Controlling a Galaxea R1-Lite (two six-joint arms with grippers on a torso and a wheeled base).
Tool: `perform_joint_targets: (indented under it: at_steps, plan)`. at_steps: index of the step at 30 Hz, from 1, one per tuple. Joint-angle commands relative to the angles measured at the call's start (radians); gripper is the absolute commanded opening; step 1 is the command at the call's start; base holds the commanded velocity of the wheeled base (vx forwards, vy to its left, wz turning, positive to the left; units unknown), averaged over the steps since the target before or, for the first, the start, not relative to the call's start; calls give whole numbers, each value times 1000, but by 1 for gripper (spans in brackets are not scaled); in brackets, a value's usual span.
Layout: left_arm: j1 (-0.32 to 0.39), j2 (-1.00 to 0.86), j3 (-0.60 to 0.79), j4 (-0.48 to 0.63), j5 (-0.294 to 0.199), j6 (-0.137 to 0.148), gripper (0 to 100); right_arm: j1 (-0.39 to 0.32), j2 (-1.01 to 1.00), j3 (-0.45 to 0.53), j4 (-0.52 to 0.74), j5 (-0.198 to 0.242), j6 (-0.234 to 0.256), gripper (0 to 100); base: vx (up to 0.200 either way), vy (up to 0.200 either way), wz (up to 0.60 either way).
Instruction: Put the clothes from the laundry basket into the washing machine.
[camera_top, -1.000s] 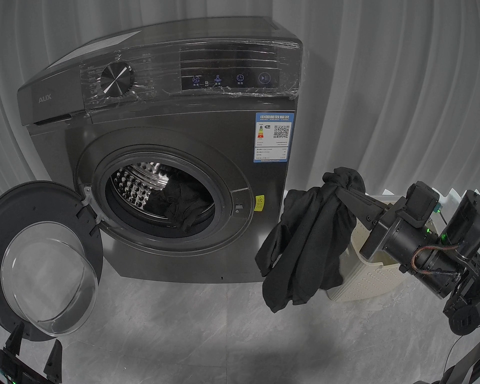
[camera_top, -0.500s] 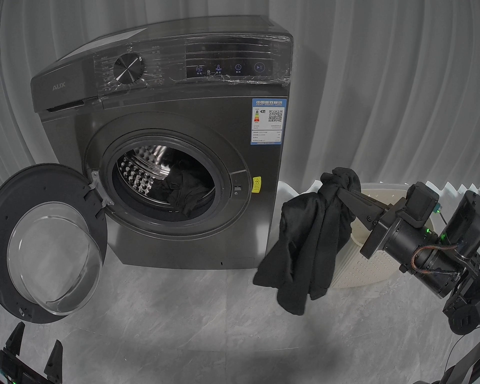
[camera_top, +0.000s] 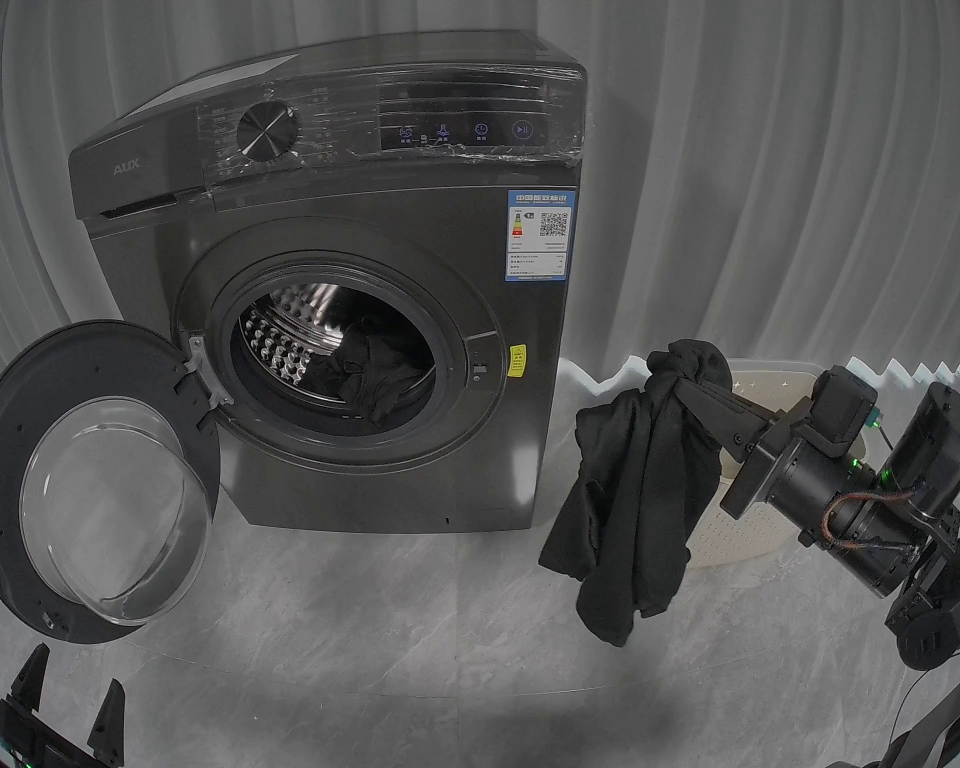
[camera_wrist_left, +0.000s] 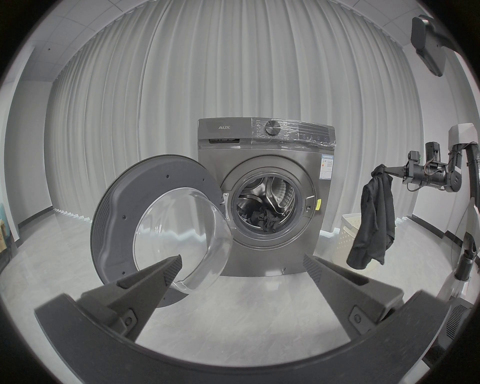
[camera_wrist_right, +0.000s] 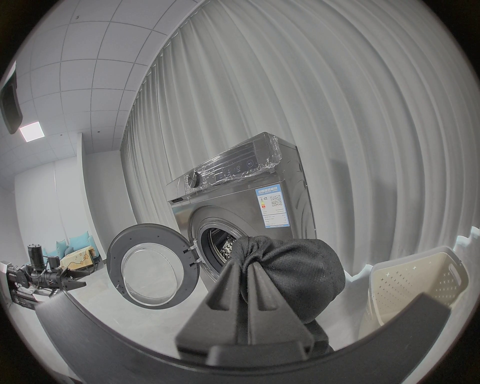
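Right gripper (camera_top: 690, 386): two black wedge fingers pinched tight on one limp black knit garment (camera_top: 640, 490). Fabric is bunched at the grip, the rest hangs free above the grey marbled tile floor (camera_top: 400, 640), right of the machine. Just behind it: one cream perforated plastic laundry basket (camera_top: 770, 525), rounded rim, standing on the floor. One dark grey metal front-loading washing machine (camera_top: 400, 220), plastic film over the control panel. Its one round door (camera_top: 100, 480), clear domed glass, is swung wide to the left. Second black garment (camera_top: 370, 372) lies crumpled inside the dimpled steel drum (camera_top: 275, 345). Left gripper (camera_wrist_left: 240, 261) is low, well apart, fingers spread, holding nothing. White pleated curtain (camera_top: 780, 200) behind.
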Motion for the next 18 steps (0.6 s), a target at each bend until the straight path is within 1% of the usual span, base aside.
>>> perform_joint_targets:
  at_steps: [1, 10, 18]
  plan:
    - [0, -17, 18, 0, 1, -1, 100, 1, 2, 0, 0, 1, 0, 0, 0, 200, 0]
    - [0, -17, 18, 0, 1, -1, 100, 1, 2, 2, 1, 1, 0, 0, 0, 200, 0]
    - [0, -17, 18, -2, 1, 1, 100, 5, 2, 3, 1, 1, 0, 0, 0, 0, 0]
